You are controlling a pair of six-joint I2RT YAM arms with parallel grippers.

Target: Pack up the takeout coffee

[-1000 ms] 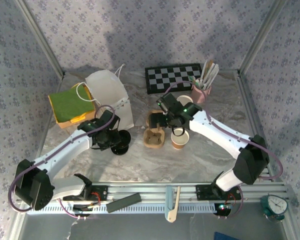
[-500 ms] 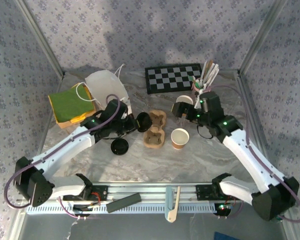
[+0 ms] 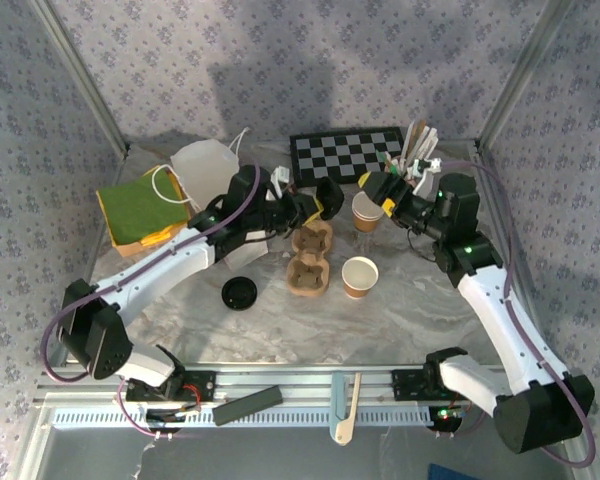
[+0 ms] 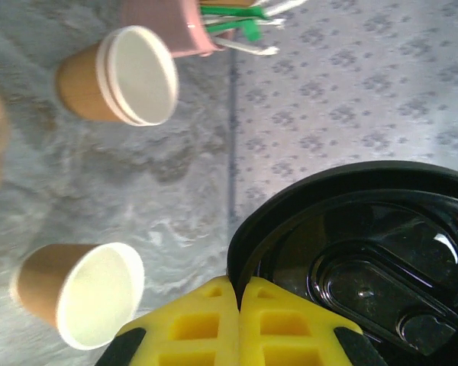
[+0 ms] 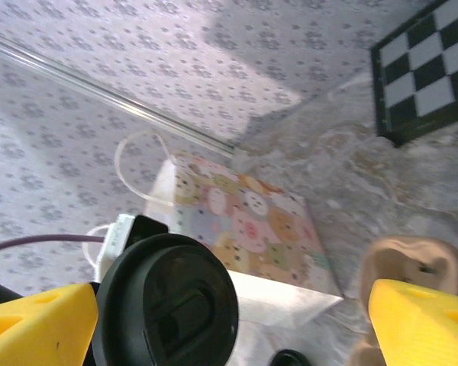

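The left tool [image 3: 315, 205] is clenched on the rim of a black lid [image 3: 330, 197], so the lid could slip or tilt before reaching the open takeout coffee cup [image 3: 360, 276] on the bench [image 3: 430, 310] beside the pulp tray [image 3: 310, 262]. The released right tool [image 3: 378, 192], well above a second cup [image 3: 366, 212], is too high to knock it.

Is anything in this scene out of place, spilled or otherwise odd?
Nothing is spilled. The near cup and far cup stand open outside the pulp tray. One black lid lies alone on the table, left of the tray; the left gripper grips a second lid.
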